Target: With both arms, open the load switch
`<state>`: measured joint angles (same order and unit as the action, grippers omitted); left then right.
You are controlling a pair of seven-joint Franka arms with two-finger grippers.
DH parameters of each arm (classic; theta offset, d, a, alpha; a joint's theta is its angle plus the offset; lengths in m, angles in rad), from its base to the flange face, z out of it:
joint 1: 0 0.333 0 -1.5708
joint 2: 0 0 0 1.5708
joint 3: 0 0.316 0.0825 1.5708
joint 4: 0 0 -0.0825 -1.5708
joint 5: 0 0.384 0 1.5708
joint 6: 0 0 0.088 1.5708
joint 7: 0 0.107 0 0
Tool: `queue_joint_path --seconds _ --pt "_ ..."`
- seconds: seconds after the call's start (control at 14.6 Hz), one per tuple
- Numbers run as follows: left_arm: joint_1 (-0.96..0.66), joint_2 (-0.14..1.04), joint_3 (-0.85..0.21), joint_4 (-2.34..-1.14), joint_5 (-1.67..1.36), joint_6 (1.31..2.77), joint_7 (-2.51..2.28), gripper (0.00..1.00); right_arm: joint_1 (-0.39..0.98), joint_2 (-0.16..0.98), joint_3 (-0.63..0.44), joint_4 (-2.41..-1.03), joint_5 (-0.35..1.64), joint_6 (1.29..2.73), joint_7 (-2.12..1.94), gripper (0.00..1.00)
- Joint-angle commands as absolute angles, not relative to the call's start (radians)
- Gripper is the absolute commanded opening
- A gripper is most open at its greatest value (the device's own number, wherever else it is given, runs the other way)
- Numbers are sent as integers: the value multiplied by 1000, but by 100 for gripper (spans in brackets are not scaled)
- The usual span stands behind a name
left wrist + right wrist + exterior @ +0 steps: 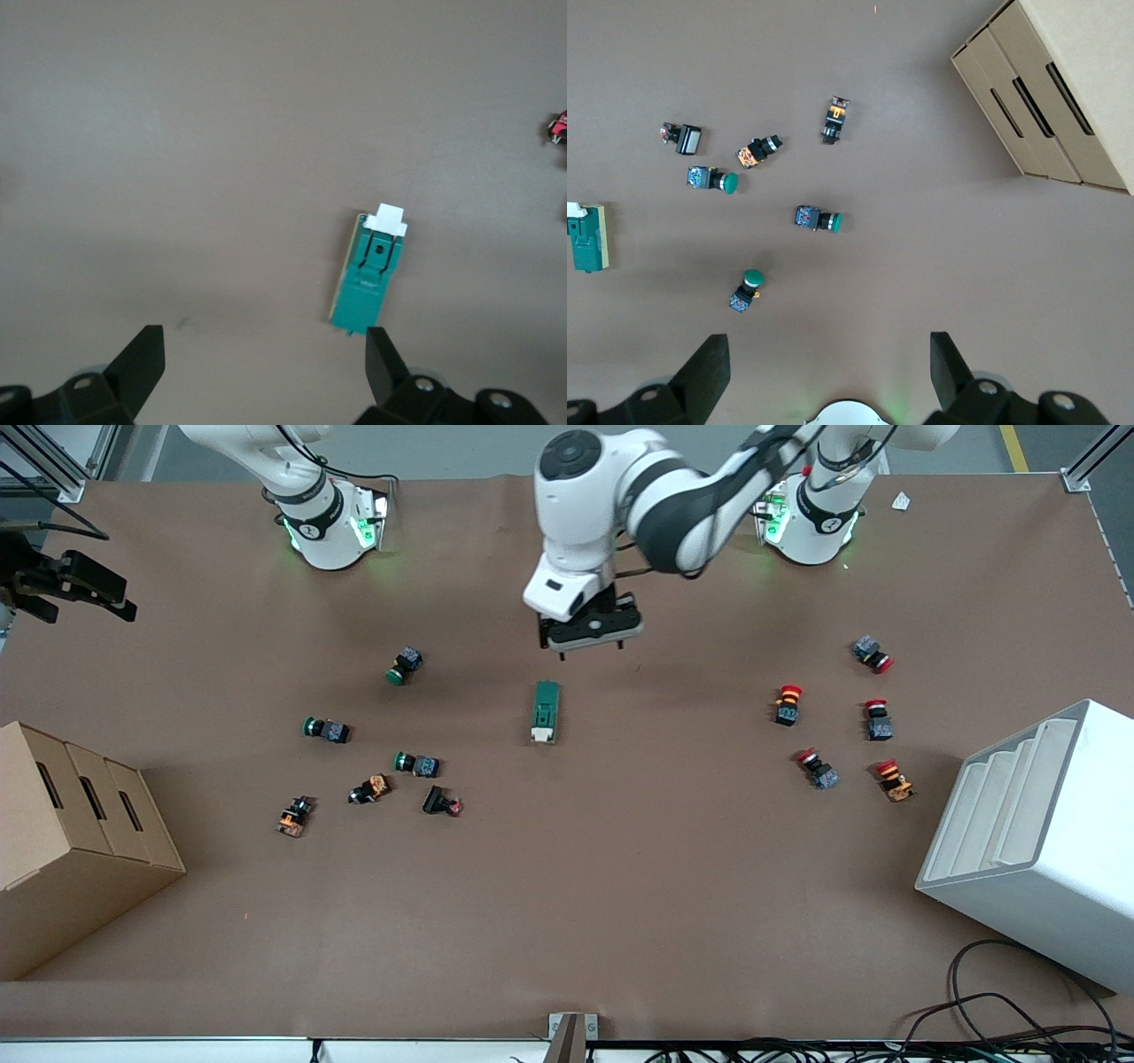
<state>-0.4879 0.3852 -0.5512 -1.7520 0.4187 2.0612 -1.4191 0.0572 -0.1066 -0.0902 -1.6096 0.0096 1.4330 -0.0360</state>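
Here left hand point(260, 363) gapes empty above load switch point(369, 279).

No readable text or labels anywhere.

Load switch point(544, 712) between two push-button clusters point(376, 735)

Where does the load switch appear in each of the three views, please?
Front view: load switch lies mid-table, nearer the camera than the left tool.
Left wrist view: in the lower middle, by one open finger.
Right wrist view: cut by the frame edge.
Shared landmark: its white toggle.
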Motion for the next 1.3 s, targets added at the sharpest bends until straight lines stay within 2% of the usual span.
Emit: queue_joint_path --seconds 0.0,0.27,0.55,0.75,1.02,1.23 --pt "-547 475 -549 -1730 584 2083 -1631 100 66 -117 -92 -1603 17 1437 -34 100" --pt "-617 606 -549 -1727 851 2141 -1882 100 61 -38 -92 -1580 17 1442 -38 100" --pt "-672 704 -546 -1727 1176 2141 -2125 98 60 66 -95 -1578 -8 1462 -41 100" --pt "-705 756 -535 -1735 1366 2126 -2284 98 98 95 -91 -1595 -66 1497 -20 100" --pt "-730 828 -515 -1736 1595 2034 -2350 98 156 188 -87 -1595 17 1523 280 100" --pt "-747 864 -514 -1727 1657 1985 -2350 99 277 297 -86 -1563 23 1555 574 100"
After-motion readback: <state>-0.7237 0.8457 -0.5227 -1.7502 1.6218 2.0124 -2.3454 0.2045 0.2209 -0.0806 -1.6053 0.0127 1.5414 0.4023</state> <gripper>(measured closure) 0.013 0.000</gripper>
